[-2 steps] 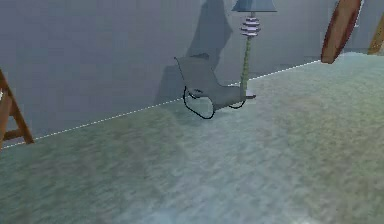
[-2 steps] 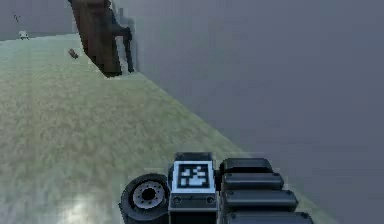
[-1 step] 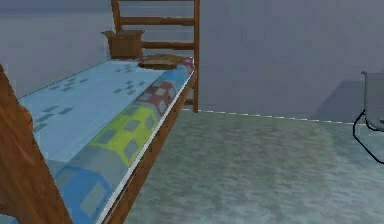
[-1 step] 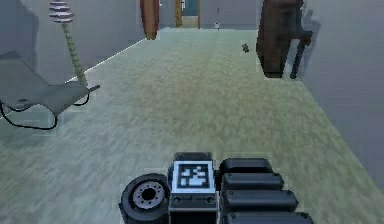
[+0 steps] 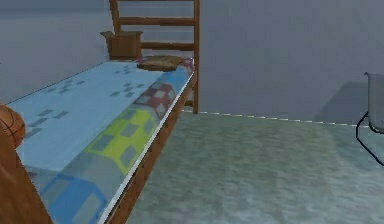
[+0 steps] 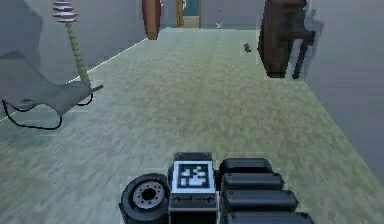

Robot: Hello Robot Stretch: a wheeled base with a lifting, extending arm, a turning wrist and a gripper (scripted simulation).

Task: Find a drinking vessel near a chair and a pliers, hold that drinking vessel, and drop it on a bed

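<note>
Wooden-framed bed with blue patchwork quilt (image 5: 90, 110) lies at nine o'clock ahead; a release off its edge would likely land on green carpet (image 5: 270, 170). Whether the dark gripper (image 6: 146, 198) is spread or carrying anything, I cannot tell

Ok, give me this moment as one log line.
bed at forward view's left | chair on arm side view's left | hand at arm side view's bottom edge | held: cannot tell

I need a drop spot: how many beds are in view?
1: a wooden-framed bed with a blue patchwork quilt, along the forward view's left. Others may be out of sight.
</note>
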